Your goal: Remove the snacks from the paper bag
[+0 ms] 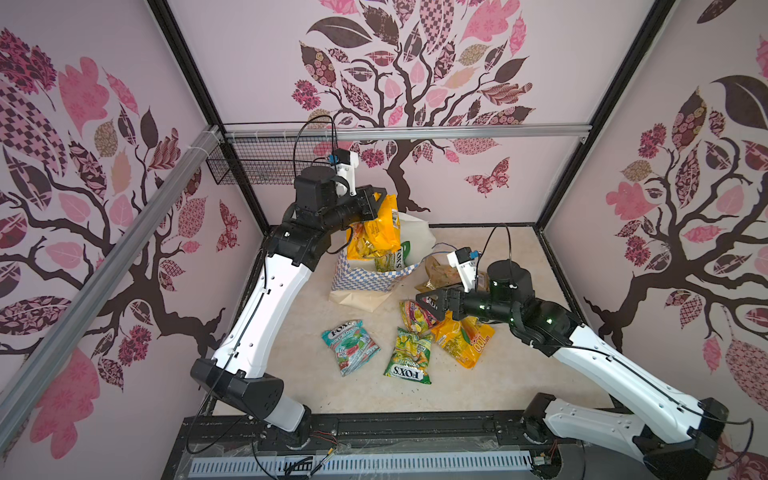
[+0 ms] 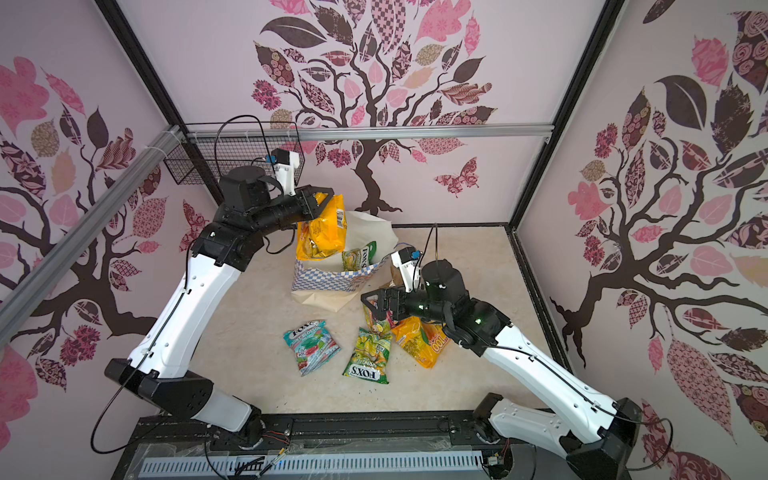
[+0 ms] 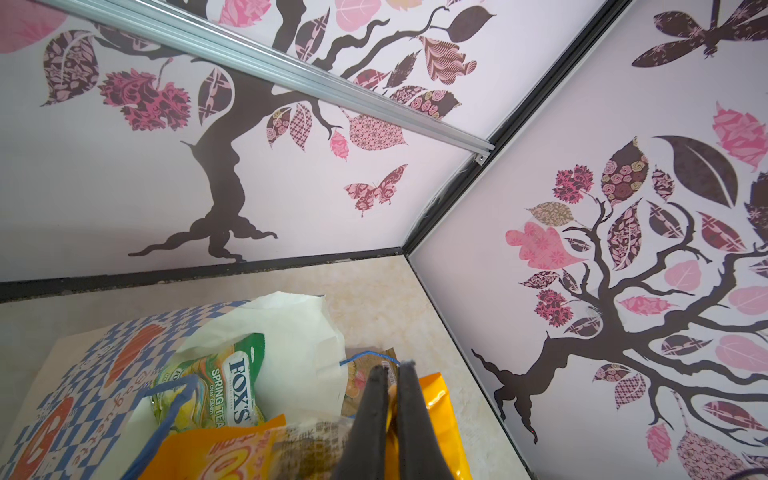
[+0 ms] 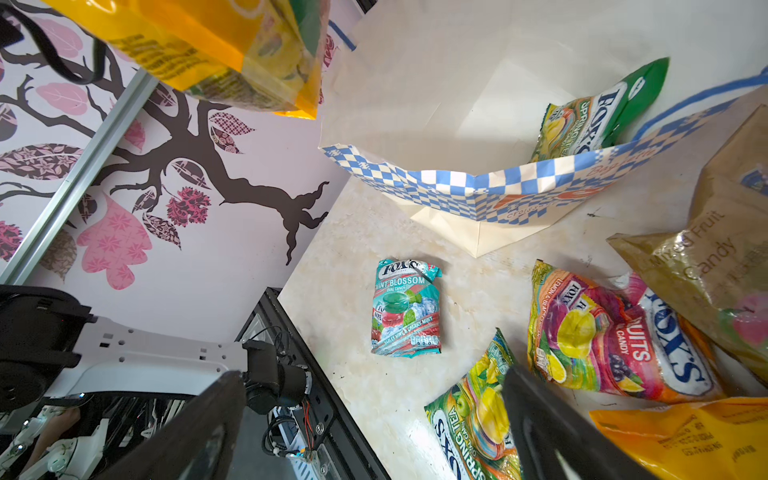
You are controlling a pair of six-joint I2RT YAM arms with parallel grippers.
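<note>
The left arm rises from its base at the front left, bends at the elbow and turns its wrist level, so the left gripper point(image 1: 377, 202) points to the right above the paper bag point(image 1: 365, 279). Its jaws are pressed together on the top edge of a yellow-orange packet point(image 1: 376, 230), which hangs straight down from them. In the left wrist view the two dark fingers point(image 3: 376, 415) pinch that crinkly edge between them. In the right wrist view the packet's lower corner shows just clear of the bag's checked rim. The bag sits toward the back of the table point(image 1: 519, 365), slumped, with its mouth gaping and its cream base band toward the front. A green FOX'S packet point(image 1: 395, 259) leans inside against the white lining. The right arm reaches in low from the front right with its forearm nearly level. The right gripper point(image 1: 422, 301) points left with its jaws spread wide and holds nothing. It hovers over an orange-pink packet point(image 1: 415, 316). Flat on the table lie a teal packet point(image 1: 351, 347), a second green packet point(image 1: 409, 355) and another yellow-orange packet point(image 1: 463, 338), partly under the right wrist. A gold-brown packet point(image 1: 440, 272) lies just beside the bag.
</note>
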